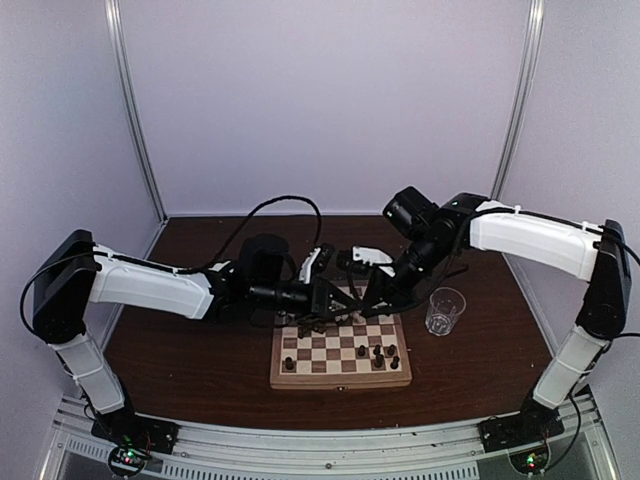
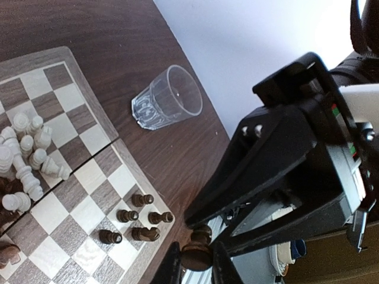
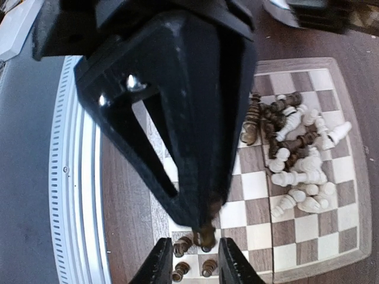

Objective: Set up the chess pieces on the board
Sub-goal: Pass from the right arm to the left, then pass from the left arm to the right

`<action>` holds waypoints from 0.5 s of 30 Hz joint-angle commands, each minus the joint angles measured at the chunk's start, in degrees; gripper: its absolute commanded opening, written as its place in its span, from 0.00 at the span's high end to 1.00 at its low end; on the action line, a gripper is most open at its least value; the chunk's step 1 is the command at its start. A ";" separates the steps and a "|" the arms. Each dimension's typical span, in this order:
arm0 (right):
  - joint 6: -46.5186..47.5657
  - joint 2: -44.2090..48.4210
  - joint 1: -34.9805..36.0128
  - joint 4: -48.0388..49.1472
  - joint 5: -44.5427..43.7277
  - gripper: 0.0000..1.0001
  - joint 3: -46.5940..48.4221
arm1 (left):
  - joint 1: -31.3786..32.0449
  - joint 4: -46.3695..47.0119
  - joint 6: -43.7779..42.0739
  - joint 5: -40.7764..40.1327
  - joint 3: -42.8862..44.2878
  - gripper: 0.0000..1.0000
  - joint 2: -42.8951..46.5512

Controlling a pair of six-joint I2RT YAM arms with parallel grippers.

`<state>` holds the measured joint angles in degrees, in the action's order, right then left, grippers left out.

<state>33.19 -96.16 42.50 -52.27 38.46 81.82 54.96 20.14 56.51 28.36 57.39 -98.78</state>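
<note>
Above the board's (image 1: pixel 330 350) far edge the two grippers meet tip to tip. My left gripper (image 2: pixel 195 264) is shut on a dark chess piece (image 2: pixel 198 251), its base pinched between the fingers. My right gripper (image 3: pixel 195 263) stands open just in front of it, and its fingers (image 3: pixel 159 263) do not touch that dark piece (image 3: pixel 205 232). A heap of fallen white and dark pieces (image 3: pixel 293 148) lies on the board's far half. Several dark pieces (image 2: pixel 133 222) stand upright near one corner (image 1: pixel 378 352). One more dark piece (image 1: pixel 289 362) stands at the near left.
A clear drinking glass (image 1: pixel 444 310) stands on the brown table right of the board and also shows in the left wrist view (image 2: pixel 167 99). A white bowl (image 1: pixel 372 256) sits behind the grippers. A metal rail (image 3: pixel 77 177) runs along the table's near edge.
</note>
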 commanded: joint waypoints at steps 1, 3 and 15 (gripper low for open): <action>-3.71 8.82 -5.90 2.71 1.60 0.69 0.09 | -2.12 10.21 1.42 0.27 -1.62 0.95 4.47; -6.68 12.33 -9.53 6.40 6.80 0.68 -1.61 | -2.27 13.49 2.32 0.02 -1.47 0.95 5.15; -17.84 10.05 -11.02 12.90 22.48 0.61 1.41 | -3.46 53.34 26.57 0.14 -0.44 0.95 -6.20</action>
<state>18.74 -84.84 30.52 -41.69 57.19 81.38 52.31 58.00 73.78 28.91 55.94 -101.08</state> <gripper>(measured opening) 0.382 0.150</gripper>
